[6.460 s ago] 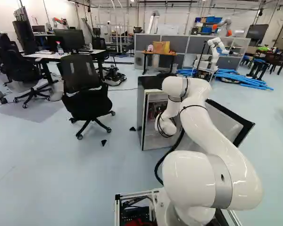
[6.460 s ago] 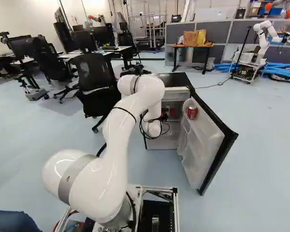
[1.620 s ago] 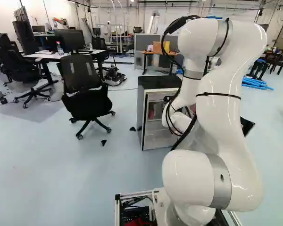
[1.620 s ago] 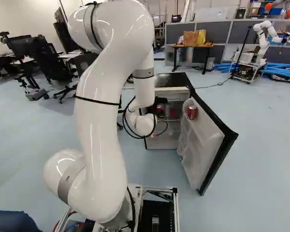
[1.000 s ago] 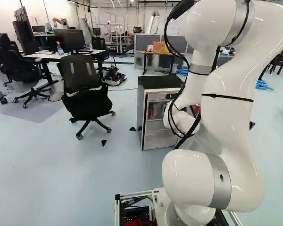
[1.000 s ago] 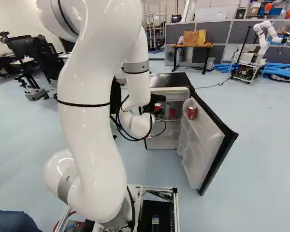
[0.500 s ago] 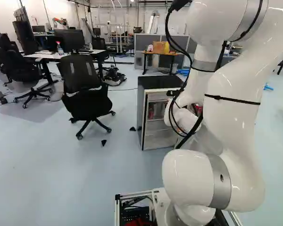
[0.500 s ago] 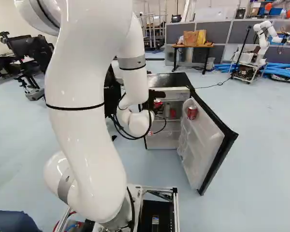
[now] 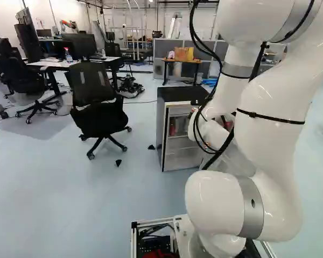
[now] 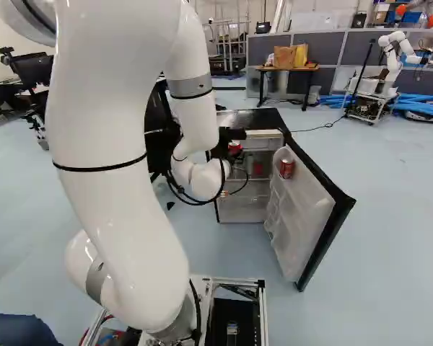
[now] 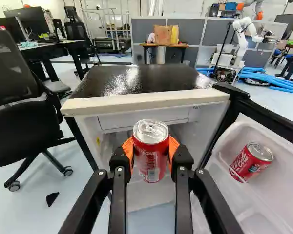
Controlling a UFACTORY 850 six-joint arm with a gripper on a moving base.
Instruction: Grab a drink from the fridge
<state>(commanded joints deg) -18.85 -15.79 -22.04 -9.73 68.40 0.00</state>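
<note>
1. Gripping a red aluminium drink can [image 11: 150,152] with a silver lid, the black jaws press in from two sides with their orange pads [image 11: 128,148].
2. The gripped can is upright, with its lid and pull tab showing in the wrist view, and lies in front of the open compartment of a small fridge [image 11: 146,80] with a glossy black top and a pale front edge.
3. The white jointed arm [image 10: 108,151] reaches ahead to the fridge, with thin black cables [image 10: 222,180] looped around its far end.
4. The fridge's black-framed door [image 10: 307,209] with its pale plastic lining hangs wide open, on the right of the fridge in the right base view.
5. A second red can [image 11: 251,162] with a silver lid leans at a tilt in the rack of that door, well apart from the jaws.
6. A small red item [image 10: 257,169] shows inside the fridge; it is too small to identify.
7. A black mesh office chair [image 9: 91,86] stands left of the fridge in the left base view.
8. Beyond the fridge, a brown paper bag [image 10: 283,57] and a yellow bag [image 10: 301,55] sit side by side on a wooden surface [image 10: 285,68] with dark legs.
</note>
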